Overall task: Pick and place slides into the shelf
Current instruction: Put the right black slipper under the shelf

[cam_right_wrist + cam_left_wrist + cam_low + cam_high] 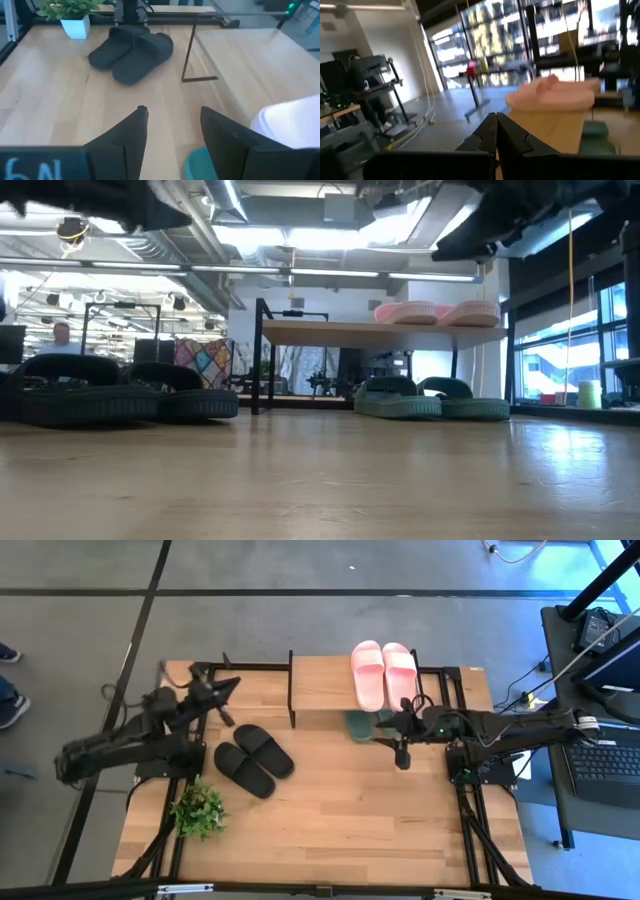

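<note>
The shelf (320, 685) stands at the table's far edge. The pale pink slides (383, 673) rest side by side, soles down, on its top board, toward its right end. The dark green slides (430, 400) sit on the tabletop beneath the board, their ends sticking out (360, 725). The black slides (253, 758) lie together on the table, left of centre. My right gripper (172, 112) is open and hovers just in front of the green slides (385, 727), pointing toward the table's left. My left gripper (496, 125) is shut and raised over the far left part of the table (232, 688).
A small potted plant (198, 808) stands near the table's near left corner. A laptop (610, 765) sits on a stand off the right edge. A seated person (362, 85) shows in the room beyond. Bare tabletop spreads across the near middle (350, 820).
</note>
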You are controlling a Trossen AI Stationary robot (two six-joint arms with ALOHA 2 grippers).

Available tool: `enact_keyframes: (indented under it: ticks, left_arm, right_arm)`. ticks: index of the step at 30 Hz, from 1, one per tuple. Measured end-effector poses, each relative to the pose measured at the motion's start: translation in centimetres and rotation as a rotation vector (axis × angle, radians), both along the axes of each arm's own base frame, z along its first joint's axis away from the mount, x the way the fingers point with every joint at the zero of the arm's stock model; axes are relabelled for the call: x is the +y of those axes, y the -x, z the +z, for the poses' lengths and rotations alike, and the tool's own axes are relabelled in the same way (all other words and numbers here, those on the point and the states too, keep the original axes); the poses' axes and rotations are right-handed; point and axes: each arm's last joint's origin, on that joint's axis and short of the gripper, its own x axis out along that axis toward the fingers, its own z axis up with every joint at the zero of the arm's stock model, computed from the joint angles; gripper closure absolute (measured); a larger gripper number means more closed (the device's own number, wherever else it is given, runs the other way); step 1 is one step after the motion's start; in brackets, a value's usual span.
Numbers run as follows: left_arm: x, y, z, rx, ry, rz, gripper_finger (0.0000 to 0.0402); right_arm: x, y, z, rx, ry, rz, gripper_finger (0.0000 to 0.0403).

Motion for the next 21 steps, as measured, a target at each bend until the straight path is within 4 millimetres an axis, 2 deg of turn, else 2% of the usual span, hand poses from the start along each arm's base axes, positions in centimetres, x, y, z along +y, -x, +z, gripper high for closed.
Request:
enact_keyframes:
  ticks: [6,13,17,21]
  left_arm:
    - [-0.2,-4.7,2.6,0.224,0.055,-0.018,0.0401]
    - [-1.3,-8.8,5.8,0.188,0.122,-0.145,0.0401]
    - [-2.0,-10.4,6.0,0.174,0.134,-0.190,0.0394]
    - [-2.5,-11.9,5.2,0.196,0.135,-0.183,0.0351]
  right_arm:
    - [0.0,0.7,-1.3,0.026,-0.003,-0.004,0.0219]
    - [0.0,0.7,-2.0,0.057,0.078,0.023,0.0219]
    - [-0.1,0.8,-2.3,0.076,0.125,0.041,0.0219]
    - [-0.1,0.9,-2.7,0.095,0.168,0.063,0.0219]
